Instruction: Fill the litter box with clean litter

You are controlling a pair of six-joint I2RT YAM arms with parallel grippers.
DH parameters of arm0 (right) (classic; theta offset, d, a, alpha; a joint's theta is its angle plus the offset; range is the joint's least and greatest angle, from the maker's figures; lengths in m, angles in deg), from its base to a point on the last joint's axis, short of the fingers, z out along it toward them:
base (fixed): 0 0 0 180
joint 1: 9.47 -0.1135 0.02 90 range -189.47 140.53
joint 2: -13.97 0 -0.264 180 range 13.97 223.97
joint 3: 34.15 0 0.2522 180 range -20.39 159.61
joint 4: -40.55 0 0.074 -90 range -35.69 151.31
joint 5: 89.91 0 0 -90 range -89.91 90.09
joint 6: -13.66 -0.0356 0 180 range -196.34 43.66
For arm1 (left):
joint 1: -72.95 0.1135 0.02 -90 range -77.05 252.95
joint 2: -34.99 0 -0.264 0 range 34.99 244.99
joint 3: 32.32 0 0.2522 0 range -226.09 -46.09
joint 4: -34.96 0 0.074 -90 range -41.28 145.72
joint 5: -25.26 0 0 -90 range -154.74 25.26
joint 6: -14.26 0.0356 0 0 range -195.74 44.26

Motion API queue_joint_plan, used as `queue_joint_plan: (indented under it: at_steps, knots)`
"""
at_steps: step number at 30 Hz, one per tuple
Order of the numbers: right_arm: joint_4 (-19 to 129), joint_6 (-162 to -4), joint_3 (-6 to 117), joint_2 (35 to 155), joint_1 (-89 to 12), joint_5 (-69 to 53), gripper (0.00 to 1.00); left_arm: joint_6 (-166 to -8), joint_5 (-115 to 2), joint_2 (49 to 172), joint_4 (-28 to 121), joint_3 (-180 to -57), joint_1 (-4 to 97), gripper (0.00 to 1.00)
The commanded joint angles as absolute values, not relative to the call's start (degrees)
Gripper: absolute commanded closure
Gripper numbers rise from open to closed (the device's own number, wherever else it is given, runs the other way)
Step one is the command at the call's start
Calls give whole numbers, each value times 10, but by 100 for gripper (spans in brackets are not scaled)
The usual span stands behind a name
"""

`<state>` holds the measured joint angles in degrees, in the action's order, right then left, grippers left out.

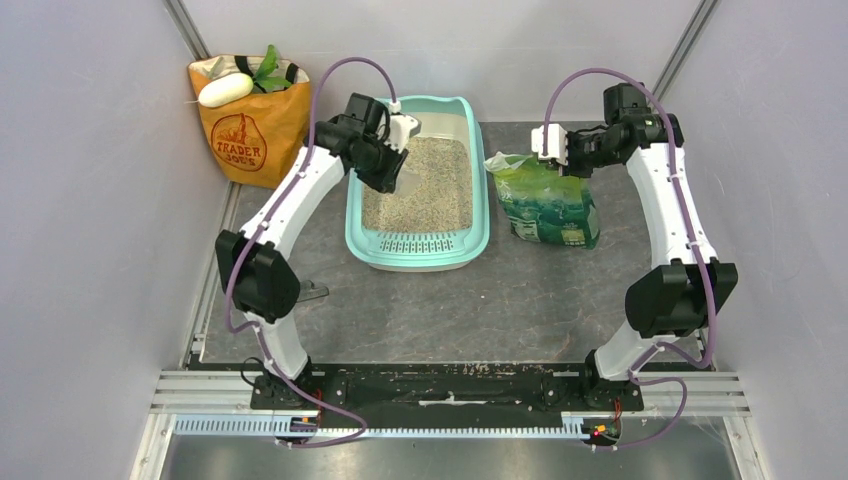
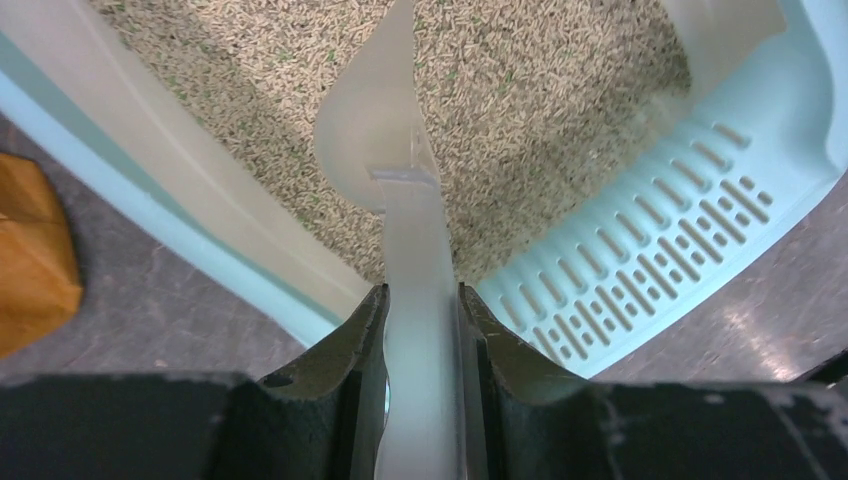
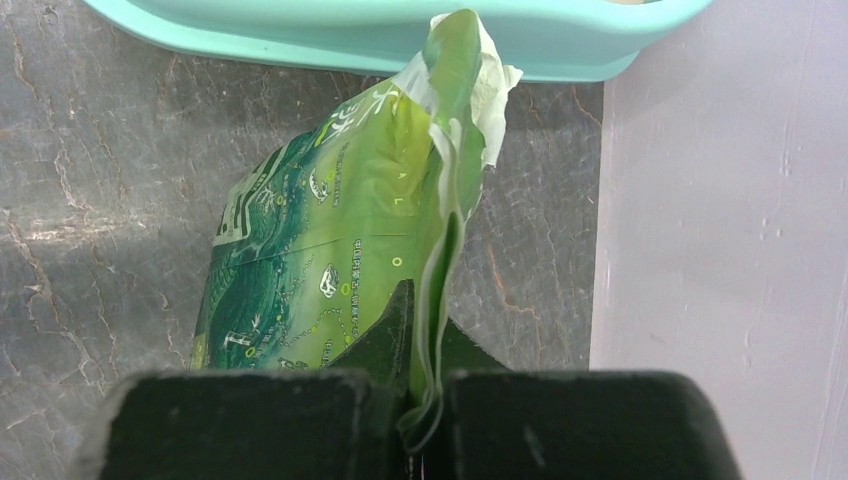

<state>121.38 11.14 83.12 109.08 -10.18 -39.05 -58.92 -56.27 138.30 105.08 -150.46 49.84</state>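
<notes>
The mint-teal litter box (image 1: 480, 215) stands at the table's middle back, its slotted grate step (image 2: 660, 260) toward the arms. Beige speckled clean litter (image 1: 425, 190) covers its floor, seen close in the left wrist view as clean litter (image 2: 540, 80). My left gripper (image 2: 423, 300) is shut on the handle of a clear plastic scoop (image 2: 375, 130), whose bowl hangs over the litter. In the overhead view the left gripper (image 1: 392, 160) is above the box's left side. My right gripper (image 3: 428, 330) is shut on the top edge of a green printed bag (image 3: 330, 260), standing right of the box as the green bag (image 1: 550, 205).
An orange paper grocery bag (image 1: 245, 120) with a white item and greens stands at the back left; its corner (image 2: 35, 250) shows in the left wrist view. Grey walls close in both sides, the right wall (image 3: 720, 200) close to the green bag.
</notes>
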Motion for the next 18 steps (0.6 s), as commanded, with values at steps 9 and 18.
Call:
queue_joint_plan:
  at_steps: [9,18]
  knots:
    - [1164,2,820,1030,-75,-410,100,-629,-189,1129,1001,-1323,545,98]
    - [1167,-2,798,1013,-69,-409,100,-795,-65,953,822,-1013,545,98]
